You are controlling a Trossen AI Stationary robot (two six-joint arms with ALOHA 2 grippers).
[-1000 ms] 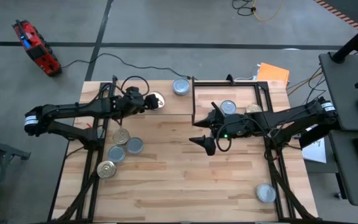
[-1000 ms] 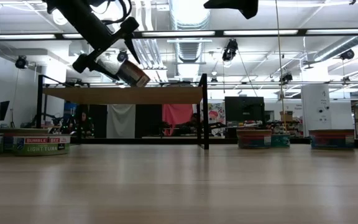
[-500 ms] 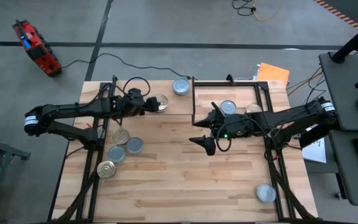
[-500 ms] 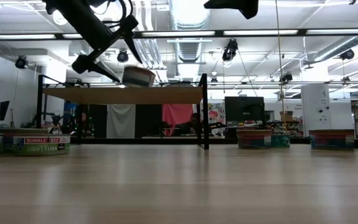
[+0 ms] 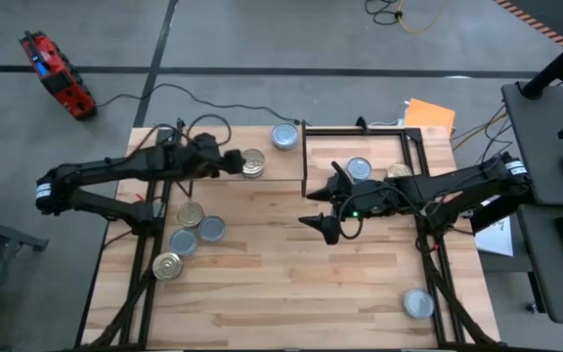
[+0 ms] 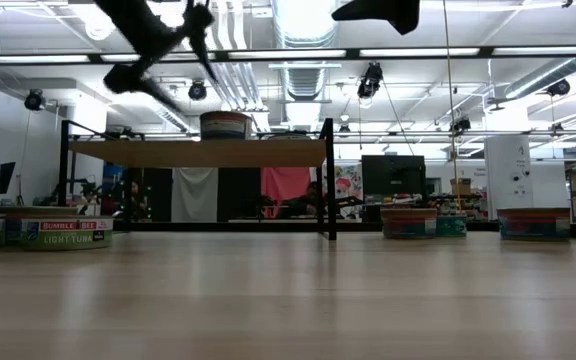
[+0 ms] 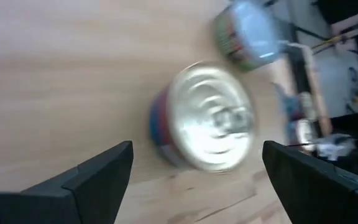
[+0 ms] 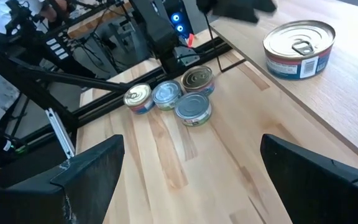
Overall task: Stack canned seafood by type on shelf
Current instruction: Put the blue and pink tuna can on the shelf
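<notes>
I see my left pincer (image 5: 231, 159) spread and empty just beside the golden-lidded tin (image 5: 252, 163) standing on the shelf (image 5: 213, 168) near a silver-lidded tin (image 5: 284, 136), while my right pincer (image 5: 323, 209) waits, fingers apart, above the counter (image 5: 291, 284).

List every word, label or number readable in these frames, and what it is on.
"BUMBLE BEE": tin at table's left edge, low view.
"LIGHT TUNA": same tin, below it.
Labels on the tin on the shelf and the other tins: too small or blurred to read.
</notes>
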